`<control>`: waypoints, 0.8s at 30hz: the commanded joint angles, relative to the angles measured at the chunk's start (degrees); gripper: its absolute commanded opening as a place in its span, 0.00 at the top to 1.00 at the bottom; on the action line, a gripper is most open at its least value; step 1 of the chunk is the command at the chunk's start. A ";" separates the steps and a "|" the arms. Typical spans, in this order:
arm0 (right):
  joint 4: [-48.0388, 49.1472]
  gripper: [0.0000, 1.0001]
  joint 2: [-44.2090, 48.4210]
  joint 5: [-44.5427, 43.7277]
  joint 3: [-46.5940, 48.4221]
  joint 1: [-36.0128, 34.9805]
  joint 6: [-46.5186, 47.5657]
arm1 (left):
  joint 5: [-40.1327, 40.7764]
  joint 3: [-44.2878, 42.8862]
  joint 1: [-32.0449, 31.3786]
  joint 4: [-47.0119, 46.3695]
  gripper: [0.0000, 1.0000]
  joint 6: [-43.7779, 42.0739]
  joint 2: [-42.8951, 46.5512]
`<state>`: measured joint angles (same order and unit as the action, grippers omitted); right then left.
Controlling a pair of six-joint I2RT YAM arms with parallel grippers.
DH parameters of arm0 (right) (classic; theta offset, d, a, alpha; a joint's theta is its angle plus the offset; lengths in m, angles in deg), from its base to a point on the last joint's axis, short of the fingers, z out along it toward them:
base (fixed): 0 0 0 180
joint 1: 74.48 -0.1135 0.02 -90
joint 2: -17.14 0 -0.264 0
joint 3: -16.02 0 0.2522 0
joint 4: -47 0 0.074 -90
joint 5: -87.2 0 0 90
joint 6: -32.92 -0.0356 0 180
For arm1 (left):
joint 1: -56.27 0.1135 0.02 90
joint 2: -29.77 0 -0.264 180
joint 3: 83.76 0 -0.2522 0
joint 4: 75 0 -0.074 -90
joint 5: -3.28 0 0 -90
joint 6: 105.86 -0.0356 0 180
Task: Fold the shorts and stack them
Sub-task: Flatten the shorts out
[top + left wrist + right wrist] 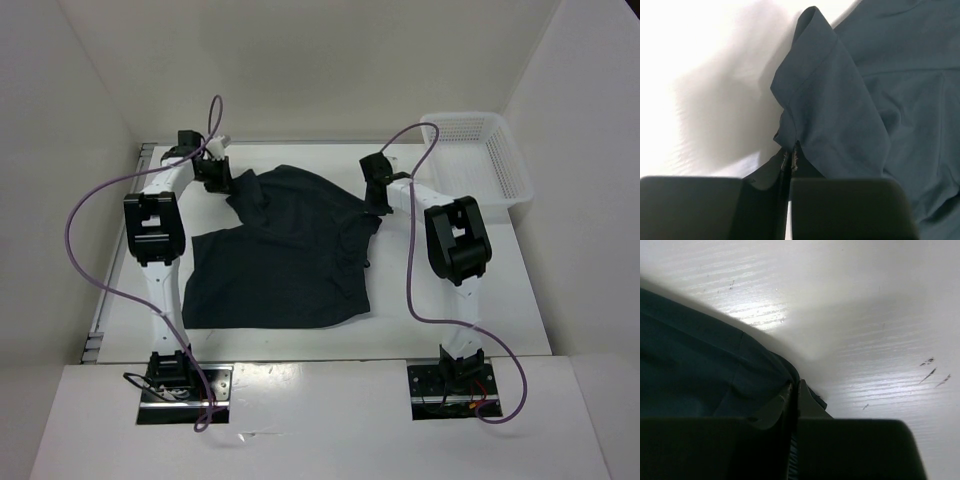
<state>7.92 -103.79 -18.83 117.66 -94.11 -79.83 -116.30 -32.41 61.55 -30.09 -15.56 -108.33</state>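
Observation:
The dark navy shorts (285, 255) lie spread on the white table, with the far part bunched and lifted. My left gripper (215, 175) is shut on the far left corner of the shorts; in the left wrist view the cloth (840, 100) hangs in a fold from the closed jaws of my left gripper (790, 150). My right gripper (378, 205) is shut on the far right edge of the shorts; in the right wrist view the dark cloth (705, 370) is pinched between the jaws of my right gripper (794, 386).
A white plastic mesh basket (480, 155) stands at the far right of the table. White walls enclose the table on three sides. Purple cables loop from both arms. Bare table (865, 315) shows to the right of the shorts.

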 commanded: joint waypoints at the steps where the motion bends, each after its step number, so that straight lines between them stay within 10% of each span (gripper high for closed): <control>1: -0.43 1.00 -1.68 -0.76 2.73 0.30 -0.29 | -1.28 -1.04 1.40 0.92 1.00 -0.30 8.00; 13: 0.62 1.00 -2.74 0.64 6.51 0.30 1.30 | 14.37 31.90 1.93 5.58 0.90 -0.30 33.58; 16: 0.62 1.00 -2.74 2.05 6.52 0.30 1.30 | 16.48 37.26 1.93 6.28 0.54 -0.30 34.74; 24: 2.29 1.00 -1.60 4.25 5.99 -0.83 6.21 | 17.28 22.49 2.54 3.91 0.13 -0.30 32.13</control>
<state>8.01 -106.06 -15.44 121.57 -94.20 -76.29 -99.21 0.63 63.72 -21.95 -15.58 -74.89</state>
